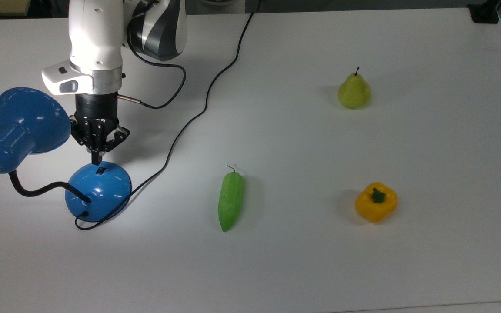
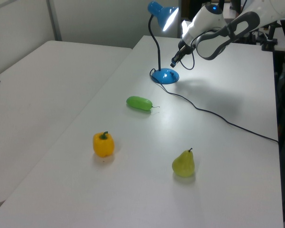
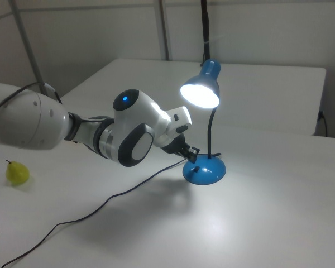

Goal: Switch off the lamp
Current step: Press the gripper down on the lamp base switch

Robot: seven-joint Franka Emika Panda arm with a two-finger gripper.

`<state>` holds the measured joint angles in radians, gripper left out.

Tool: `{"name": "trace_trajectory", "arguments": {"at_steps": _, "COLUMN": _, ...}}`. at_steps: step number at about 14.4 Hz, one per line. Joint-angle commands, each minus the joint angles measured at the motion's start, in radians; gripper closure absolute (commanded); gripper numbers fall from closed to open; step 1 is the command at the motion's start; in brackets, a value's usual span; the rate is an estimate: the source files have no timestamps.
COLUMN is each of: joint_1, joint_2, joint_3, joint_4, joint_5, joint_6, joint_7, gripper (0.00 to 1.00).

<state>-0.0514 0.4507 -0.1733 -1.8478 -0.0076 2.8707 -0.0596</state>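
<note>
The blue lamp stands at the top view's left, its shade (image 1: 20, 124) on a black gooseneck above the round base (image 1: 99, 191). The bulb glows brightly in the right view, under the shade (image 3: 202, 89). A small black switch (image 1: 100, 171) sits on the base's upper edge. My gripper (image 1: 97, 160) points down with its fingers shut together, the tip just above the switch. In the left view the gripper (image 2: 173, 63) hangs close over the base (image 2: 165, 76). In the right view the gripper (image 3: 193, 158) is beside the base (image 3: 205, 170).
The lamp's black cord (image 1: 198, 113) runs from the base across the table to the far edge. A green cucumber (image 1: 231, 201), a yellow pepper (image 1: 375, 202) and a pear (image 1: 354, 90) lie to the top view's right, well away from the arm.
</note>
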Motion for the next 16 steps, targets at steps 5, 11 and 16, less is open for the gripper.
{"name": "trace_trajectory", "arguments": {"at_steps": 5, "joint_1": -0.001, "joint_2": 0.052, "joint_3": -0.006, "joint_4": 0.004, "joint_5": -0.057, "joint_6": 0.083, "joint_7": -0.019, "gripper": 1.0}}
{"name": "trace_trajectory", "arguments": {"at_steps": 11, "joint_1": -0.013, "joint_2": 0.066, "joint_3": -0.006, "joint_4": 0.006, "joint_5": -0.058, "joint_6": 0.113, "joint_7": -0.02, "gripper": 1.0}}
{"name": "trace_trajectory", "arguments": {"at_steps": 16, "joint_1": -0.015, "joint_2": 0.075, "joint_3": -0.006, "joint_4": 0.007, "joint_5": -0.068, "joint_6": 0.113, "joint_7": -0.019, "gripper": 1.0}}
